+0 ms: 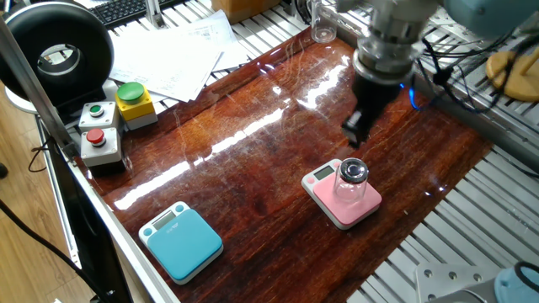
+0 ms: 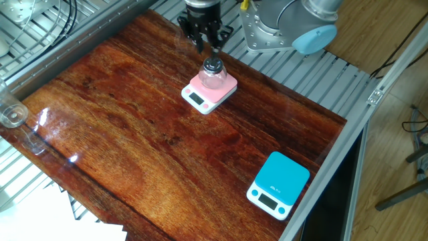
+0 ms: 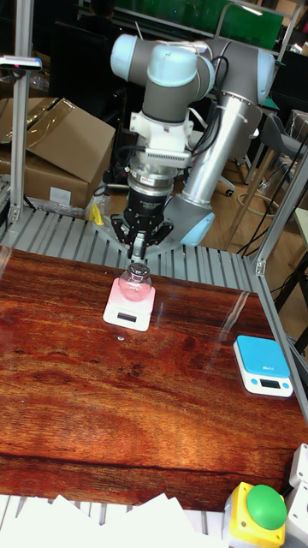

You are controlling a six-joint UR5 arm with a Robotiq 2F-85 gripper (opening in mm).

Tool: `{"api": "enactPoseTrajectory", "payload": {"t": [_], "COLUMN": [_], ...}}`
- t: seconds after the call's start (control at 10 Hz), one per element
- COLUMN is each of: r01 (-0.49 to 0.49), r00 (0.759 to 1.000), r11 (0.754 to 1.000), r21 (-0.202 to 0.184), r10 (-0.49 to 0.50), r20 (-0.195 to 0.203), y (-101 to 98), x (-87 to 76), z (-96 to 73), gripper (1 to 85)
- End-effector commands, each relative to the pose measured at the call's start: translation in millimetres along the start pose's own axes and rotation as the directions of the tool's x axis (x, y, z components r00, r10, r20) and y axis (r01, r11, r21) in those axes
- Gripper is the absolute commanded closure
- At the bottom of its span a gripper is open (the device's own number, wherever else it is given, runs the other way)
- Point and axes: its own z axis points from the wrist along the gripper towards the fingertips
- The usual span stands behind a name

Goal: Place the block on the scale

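The block (image 1: 351, 179), a small clear jar with a rounded top, stands upright on the pink scale (image 1: 364, 207), with nothing holding it. It also shows on the scale (image 2: 198, 98) in the other fixed view as the block (image 2: 213, 72), and in the tall view as the block (image 3: 135, 281) on the scale (image 3: 121, 316). My gripper (image 1: 354, 133) hangs above the jar, clear of it, with its fingers partly closed and nothing between them. The gripper (image 2: 207, 41) sits just behind the scale in the other fixed view, and directly over the jar in the tall view (image 3: 139, 244).
A blue scale (image 1: 181, 240) lies near the table's front edge. A taller clear glass vessel (image 1: 324, 21) stands at the far edge. Button boxes (image 1: 135, 103) and loose papers (image 1: 177, 55) sit at the left end. Metal rails border the wooden top.
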Motion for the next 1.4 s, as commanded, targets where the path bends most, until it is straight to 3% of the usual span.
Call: {"api": "enactPoseTrajectory", "payload": {"t": [0.0,0.1,0.2,0.3,0.6,0.8,1.0,1.1,1.3], "r01": [0.013,0.019,0.012,0.0,-0.102,-0.159,-0.118,-0.079,-0.027], "r00": [0.996,0.994,0.995,0.997,0.995,0.986,0.992,0.997,0.999], "r11": [1.0,0.999,0.998,1.0,0.993,0.985,0.99,0.994,0.998], "r21": [0.024,0.049,0.066,0.024,0.052,0.064,0.078,0.074,0.05], "r10": [-0.016,-0.024,-0.018,-0.002,0.1,0.156,0.114,0.077,0.028], "r20": [0.092,0.11,0.1,0.072,0.031,0.057,0.06,0.022,-0.024], "y": [-12.7,-18.8,-23.6,-13.0,-21.0,-25.6,-28.6,-33.8,-52.1], "x": [-50.1,-55.1,-52.3,-44.8,-32.8,-38.2,-39.2,-37.7,-57.7], "z": [-5.1,-5.8,-5.8,-4.6,-4.4,-4.9,-5.1,-5.5,-7.5], "gripper": [75.0,82.7,84.7,84.7,84.7,84.7,84.7,84.7,84.7]}}
